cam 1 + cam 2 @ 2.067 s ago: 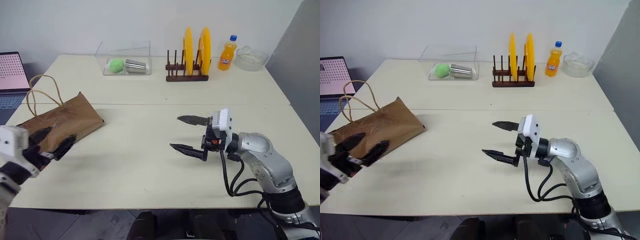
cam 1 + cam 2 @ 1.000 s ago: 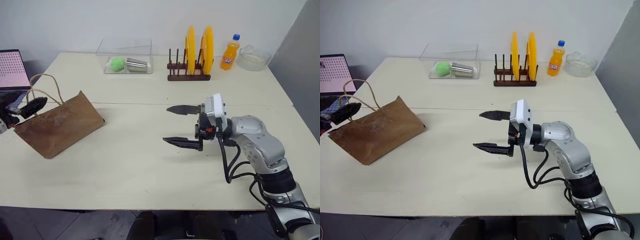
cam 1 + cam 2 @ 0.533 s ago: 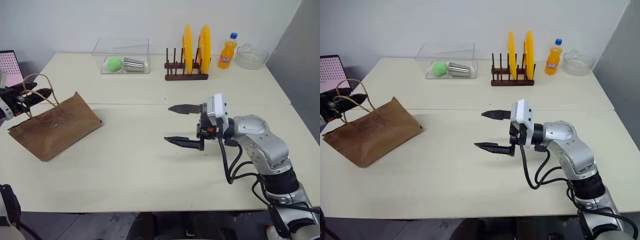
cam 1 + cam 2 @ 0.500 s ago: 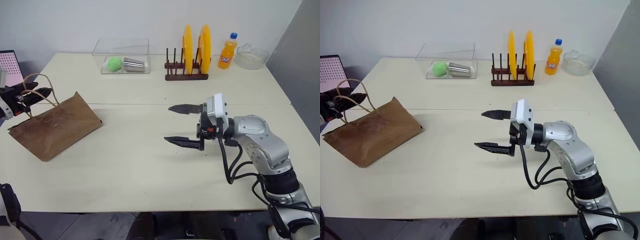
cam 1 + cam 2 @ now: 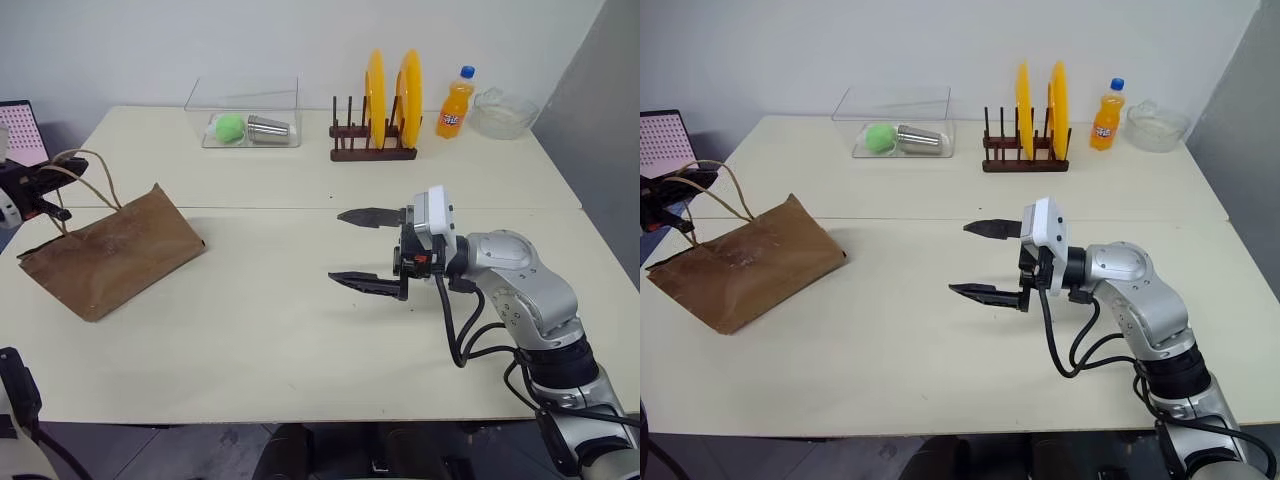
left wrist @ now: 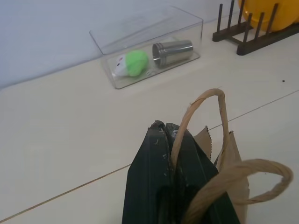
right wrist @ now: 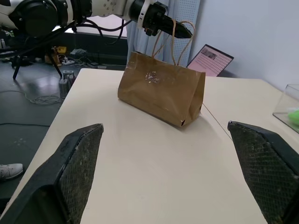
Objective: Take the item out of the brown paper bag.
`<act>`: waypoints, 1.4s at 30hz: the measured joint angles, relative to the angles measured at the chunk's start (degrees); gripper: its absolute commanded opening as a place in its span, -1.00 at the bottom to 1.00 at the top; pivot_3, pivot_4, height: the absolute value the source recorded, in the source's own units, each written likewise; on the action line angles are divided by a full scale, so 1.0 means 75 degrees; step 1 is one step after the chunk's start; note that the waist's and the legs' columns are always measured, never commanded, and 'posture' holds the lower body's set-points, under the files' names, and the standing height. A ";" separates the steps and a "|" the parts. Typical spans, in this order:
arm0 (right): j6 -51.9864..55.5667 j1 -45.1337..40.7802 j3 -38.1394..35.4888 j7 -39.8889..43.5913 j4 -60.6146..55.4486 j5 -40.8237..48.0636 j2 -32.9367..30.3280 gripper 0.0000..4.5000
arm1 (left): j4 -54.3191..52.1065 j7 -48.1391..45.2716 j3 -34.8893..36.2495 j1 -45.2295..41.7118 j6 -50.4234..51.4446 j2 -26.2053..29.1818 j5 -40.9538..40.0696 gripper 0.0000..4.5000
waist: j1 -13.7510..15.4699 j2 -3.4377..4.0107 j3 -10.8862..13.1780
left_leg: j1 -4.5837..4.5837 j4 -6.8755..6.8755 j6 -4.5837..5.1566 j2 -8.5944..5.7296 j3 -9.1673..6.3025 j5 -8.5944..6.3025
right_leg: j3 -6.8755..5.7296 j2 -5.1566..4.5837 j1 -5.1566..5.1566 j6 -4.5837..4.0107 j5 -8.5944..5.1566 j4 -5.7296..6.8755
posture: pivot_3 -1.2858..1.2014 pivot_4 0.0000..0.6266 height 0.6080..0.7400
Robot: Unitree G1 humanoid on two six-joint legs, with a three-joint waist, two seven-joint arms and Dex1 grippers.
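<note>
The brown paper bag (image 5: 110, 250) lies crinkled on the left of the cream table (image 5: 260, 330), its tan cord handles (image 5: 88, 168) raised toward the left edge. My left gripper (image 5: 58, 178) is shut on one cord handle; in the left wrist view the cord (image 6: 205, 100) comes out from between the closed black fingers (image 6: 149, 158). The item is hidden; the bag's inside cannot be seen. My right gripper (image 5: 368, 248) hovers over the table's middle, open and empty, pointing toward the bag (image 7: 161, 88).
At the back stand a clear box (image 5: 245, 115) with a green ball and metal cup, a wooden rack (image 5: 375, 150) with two yellow plates, an orange soda bottle (image 5: 455, 103) and a glass bowl (image 5: 503, 113). A laptop (image 5: 22, 130) sits far left.
My left gripper went from the bag's near end up to the cord handles and closed on one. The right gripper stayed open and almost still.
</note>
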 measured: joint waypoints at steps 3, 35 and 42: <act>0.0101 0.0056 -0.0028 -0.0064 -0.0153 0.0004 -0.0078 1.00 | -0.0496 -0.0232 -0.0196 -0.0340 0.0240 -0.0160 -0.0010 -0.99 | 0.0052 -0.0004 -0.0001 | -0.0009 0.0009 -0.0001 -0.0004 -0.0012 0.0000 | -0.0008 0.0000 0.0002 0.0002 0.0001 -0.0001 | 0.03 -0.52 1.00; 0.1869 0.2273 -0.1779 -0.2385 -0.1723 0.0280 -0.1130 1.00 | 0.2972 0.1222 -0.1740 -0.5032 -0.1357 -0.5332 0.1564 -0.99 | -0.0001 -0.0034 0.0007 | -0.0066 0.0114 0.0005 -0.0012 -0.0004 -0.0001 | 0.0005 0.0004 -0.0035 0.0060 -0.0010 0.0095 | 0.03 -0.52 1.00; 0.1886 0.2399 -0.1806 -0.2590 -0.1903 0.0289 -0.1130 1.00 | 0.3213 0.1719 -0.1720 -0.5103 -0.1482 -0.5699 0.1708 -0.99 | 0.0006 -0.0034 0.0007 | -0.0066 0.0114 0.0005 -0.0016 -0.0002 -0.0001 | 0.0009 0.0003 -0.0035 0.0061 -0.0011 0.0095 | 0.03 -0.52 1.00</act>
